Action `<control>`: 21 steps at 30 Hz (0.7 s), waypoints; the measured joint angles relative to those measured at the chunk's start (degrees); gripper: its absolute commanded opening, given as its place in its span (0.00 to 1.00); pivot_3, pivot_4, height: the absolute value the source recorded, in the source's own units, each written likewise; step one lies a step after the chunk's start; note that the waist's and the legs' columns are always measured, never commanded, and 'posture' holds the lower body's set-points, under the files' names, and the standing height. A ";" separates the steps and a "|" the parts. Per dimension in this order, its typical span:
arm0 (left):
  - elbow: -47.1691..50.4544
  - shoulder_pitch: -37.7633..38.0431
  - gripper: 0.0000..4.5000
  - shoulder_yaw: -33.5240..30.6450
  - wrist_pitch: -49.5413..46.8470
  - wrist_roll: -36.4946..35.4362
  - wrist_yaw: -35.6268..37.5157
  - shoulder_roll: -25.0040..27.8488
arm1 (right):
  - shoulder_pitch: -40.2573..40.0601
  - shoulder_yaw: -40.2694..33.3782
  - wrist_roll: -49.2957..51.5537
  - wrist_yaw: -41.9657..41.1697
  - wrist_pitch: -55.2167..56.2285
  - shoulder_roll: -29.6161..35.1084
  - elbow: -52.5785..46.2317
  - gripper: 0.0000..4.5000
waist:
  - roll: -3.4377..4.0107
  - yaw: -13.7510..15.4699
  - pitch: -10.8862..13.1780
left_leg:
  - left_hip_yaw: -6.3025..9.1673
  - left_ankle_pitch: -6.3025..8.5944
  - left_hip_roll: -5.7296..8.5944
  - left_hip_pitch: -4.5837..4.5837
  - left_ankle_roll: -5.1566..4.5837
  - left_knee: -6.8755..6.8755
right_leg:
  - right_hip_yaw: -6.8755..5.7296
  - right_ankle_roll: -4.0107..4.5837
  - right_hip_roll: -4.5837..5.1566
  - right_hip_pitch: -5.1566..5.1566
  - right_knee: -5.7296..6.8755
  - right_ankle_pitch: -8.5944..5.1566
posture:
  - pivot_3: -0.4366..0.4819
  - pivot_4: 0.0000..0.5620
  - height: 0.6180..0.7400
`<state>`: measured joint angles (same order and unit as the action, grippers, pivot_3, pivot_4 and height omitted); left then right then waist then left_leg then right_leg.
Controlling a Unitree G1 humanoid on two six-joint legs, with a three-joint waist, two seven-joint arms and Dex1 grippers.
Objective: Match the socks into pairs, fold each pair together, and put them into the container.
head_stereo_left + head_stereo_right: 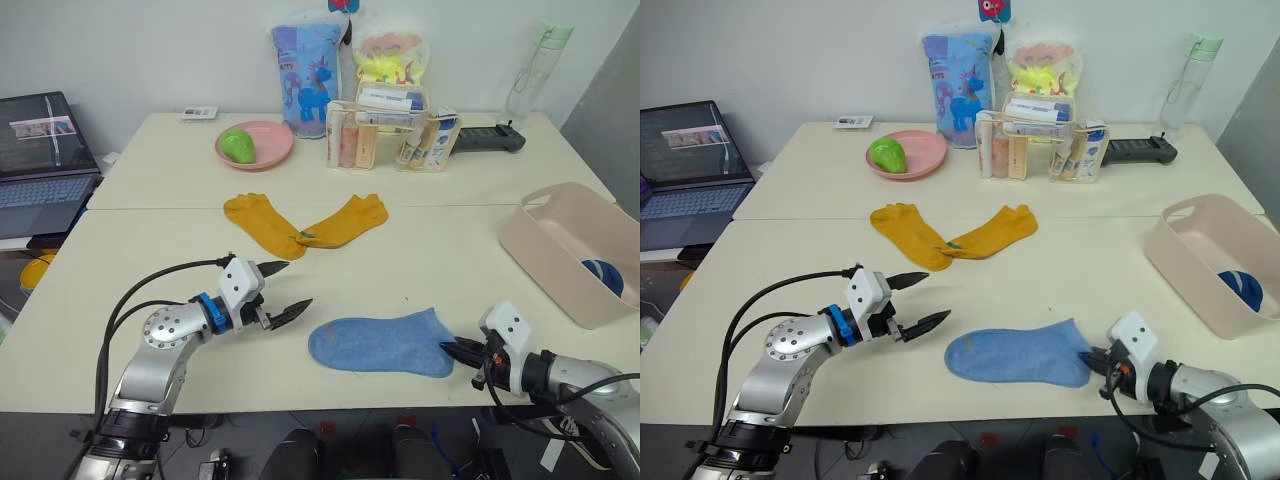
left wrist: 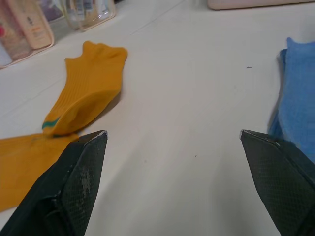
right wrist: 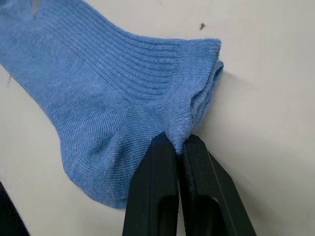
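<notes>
Right gripper point(image 3: 179, 147) pinching blue socks point(image 1: 380, 344) at cuff, near table's front edge | left gripper point(image 1: 285, 292) spread wide, empty, beside toe end | next: grab toe, fold toward cuff, keep layers aligned | bin point(image 1: 545, 250) far right

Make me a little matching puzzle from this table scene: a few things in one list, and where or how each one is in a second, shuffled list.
Things:
1. light blue socks
2. mustard yellow socks
3. left gripper
4. green fruit

Places or states:
A. on the round pink plate
B. lying mid-table, tips overlapping
C. pinched at the cuff by the right gripper
D. jaws open, holding nothing

Pairs: 1-C, 2-B, 3-D, 4-A
</notes>
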<state>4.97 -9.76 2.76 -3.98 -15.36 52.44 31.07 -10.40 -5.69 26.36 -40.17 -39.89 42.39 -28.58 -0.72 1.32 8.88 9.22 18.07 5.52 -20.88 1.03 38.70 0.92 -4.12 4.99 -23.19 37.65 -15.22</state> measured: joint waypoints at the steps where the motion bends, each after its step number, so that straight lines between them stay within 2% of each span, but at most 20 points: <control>1: 1.10 -0.26 0.86 0.99 -0.09 -0.08 0.78 -0.03 | 0.59 -0.38 0.23 -0.20 -0.40 0.36 0.41 0.00 | 0.00 0.00 0.00 | 0.00 0.00 0.00 0.00 0.00 0.00 | 0.00 0.00 0.00 0.00 0.00 0.00 | 0.48 0.27 1.00; 6: 5.81 -2.37 0.51 7.19 -4.30 -2.80 5.87 -1.21 | 3.61 -1.73 2.04 -1.04 -3.31 1.41 1.29 0.00 | 0.00 -0.04 0.00 | 0.00 0.00 -0.03 0.00 0.00 -0.01 | -0.01 0.00 -0.01 0.00 0.01 0.00 | 0.48 0.27 1.00; 10: 5.35 -5.90 0.21 10.31 -11.41 -6.15 8.51 -2.93 | 4.10 -1.73 3.24 -1.05 -5.50 1.41 1.15 0.00 | 0.00 0.01 0.00 | -0.01 0.00 0.01 -0.02 0.00 0.03 | -0.01 0.00 -0.01 0.01 0.01 0.00 | 0.48 0.27 1.00; 13: 2.41 -8.10 0.00 14.84 -13.46 -5.76 11.08 -4.63 | 3.92 -1.72 4.02 -0.99 -6.15 1.39 0.79 0.00 | 0.00 -0.05 0.00 | -0.02 0.00 0.01 -0.02 -0.01 0.02 | -0.01 0.00 -0.02 0.00 0.01 0.00 | 0.48 0.27 1.00; 18: -6.00 -11.47 0.00 20.04 -10.42 -0.18 11.82 -8.27 | 3.31 -2.04 4.45 -0.80 -7.24 1.39 -0.74 0.00 | -0.03 -0.02 0.02 | -0.01 0.00 0.01 -0.02 0.00 0.04 | -0.01 0.00 -0.03 0.01 0.02 0.00 | 0.48 0.27 1.00; 21: -9.33 -12.87 0.00 22.18 -7.49 3.64 11.80 -8.65 | 3.30 -2.13 4.72 -0.70 -7.97 1.39 -1.27 0.00 | -0.02 -0.02 0.01 | -0.02 0.00 0.00 -0.02 0.00 0.03 | 0.00 0.00 -0.03 0.00 0.02 0.00 | 0.48 0.27 1.00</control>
<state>-4.36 -22.63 24.94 -11.48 -11.71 64.24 22.43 -7.10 -7.82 31.09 -40.87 -47.86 43.78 -29.85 -0.75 1.30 8.89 9.20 18.06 5.52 -20.90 1.03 38.73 0.92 -4.12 4.96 -23.20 37.67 -15.22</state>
